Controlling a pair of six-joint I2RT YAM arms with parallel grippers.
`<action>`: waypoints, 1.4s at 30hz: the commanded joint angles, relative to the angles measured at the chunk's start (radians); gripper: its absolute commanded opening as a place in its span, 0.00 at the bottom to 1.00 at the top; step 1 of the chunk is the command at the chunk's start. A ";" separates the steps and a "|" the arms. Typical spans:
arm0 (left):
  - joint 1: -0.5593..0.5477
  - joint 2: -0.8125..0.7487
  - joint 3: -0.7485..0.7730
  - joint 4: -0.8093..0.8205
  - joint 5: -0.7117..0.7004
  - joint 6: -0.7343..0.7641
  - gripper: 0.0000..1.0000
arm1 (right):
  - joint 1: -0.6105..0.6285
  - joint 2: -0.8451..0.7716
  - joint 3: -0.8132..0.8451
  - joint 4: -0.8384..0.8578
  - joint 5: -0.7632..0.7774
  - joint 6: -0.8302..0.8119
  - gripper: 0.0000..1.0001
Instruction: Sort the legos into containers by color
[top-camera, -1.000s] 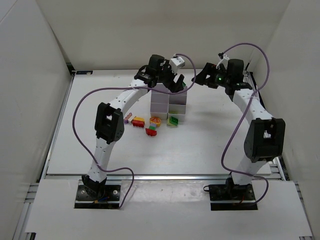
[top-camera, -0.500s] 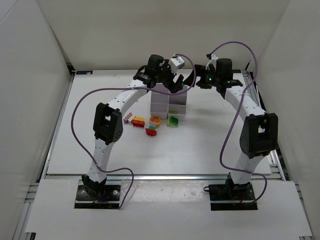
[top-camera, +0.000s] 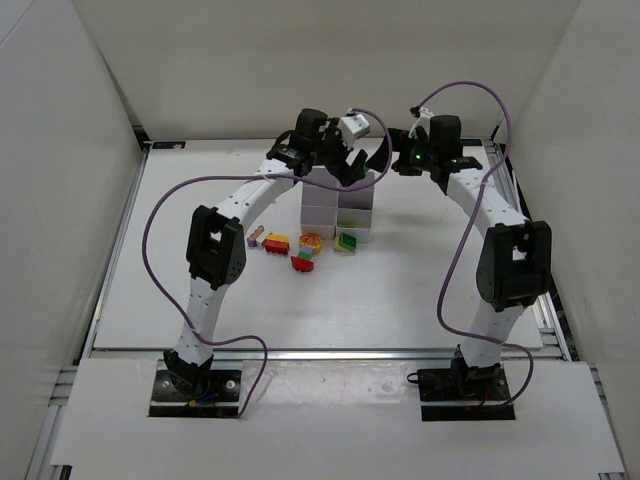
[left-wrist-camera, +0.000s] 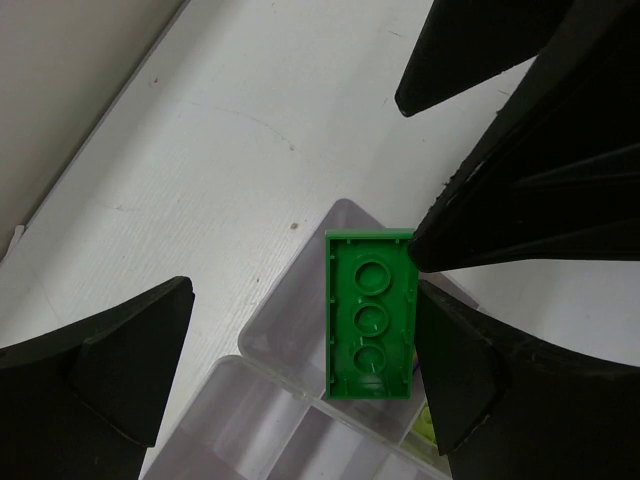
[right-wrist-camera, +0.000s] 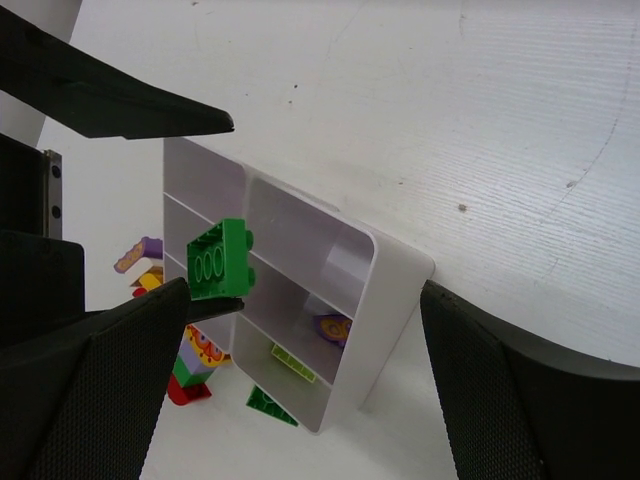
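The white containers (top-camera: 325, 212) stand mid-table, also in the left wrist view (left-wrist-camera: 270, 322) and the right wrist view (right-wrist-camera: 395, 268). A green lego (left-wrist-camera: 370, 313), underside up, hangs over a far cell against one finger (left-wrist-camera: 470, 350) of my left gripper (left-wrist-camera: 300, 290), whose jaws stand wide open. The right wrist view shows that lego (right-wrist-camera: 222, 260) resting on that fingertip. My right gripper (right-wrist-camera: 305, 300) is open and holds nothing, just right of the containers (top-camera: 385, 160). A purple lego (right-wrist-camera: 335, 326) and a lime one (right-wrist-camera: 290, 362) lie in cells.
Loose legos lie on the table in front of the containers: a pale purple one (top-camera: 255, 236), a red and yellow one (top-camera: 275, 243), an orange one (top-camera: 310, 241), a red one (top-camera: 302, 263) and a green one (top-camera: 347, 242). White walls enclose the table.
My right arm has swung left toward the containers and its jaws have opened wider. The left gripper has stayed over the far cells.
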 joint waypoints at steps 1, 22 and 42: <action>-0.004 -0.068 0.045 0.016 0.012 0.020 0.99 | 0.006 0.014 0.053 0.011 0.003 -0.020 0.99; -0.003 -0.044 0.096 0.004 0.006 0.034 0.99 | 0.012 0.039 0.085 0.002 0.015 -0.047 0.99; 0.266 -0.525 -0.313 -0.146 -0.203 -0.356 0.90 | 0.159 -0.538 -0.407 -0.317 -0.210 -0.855 0.87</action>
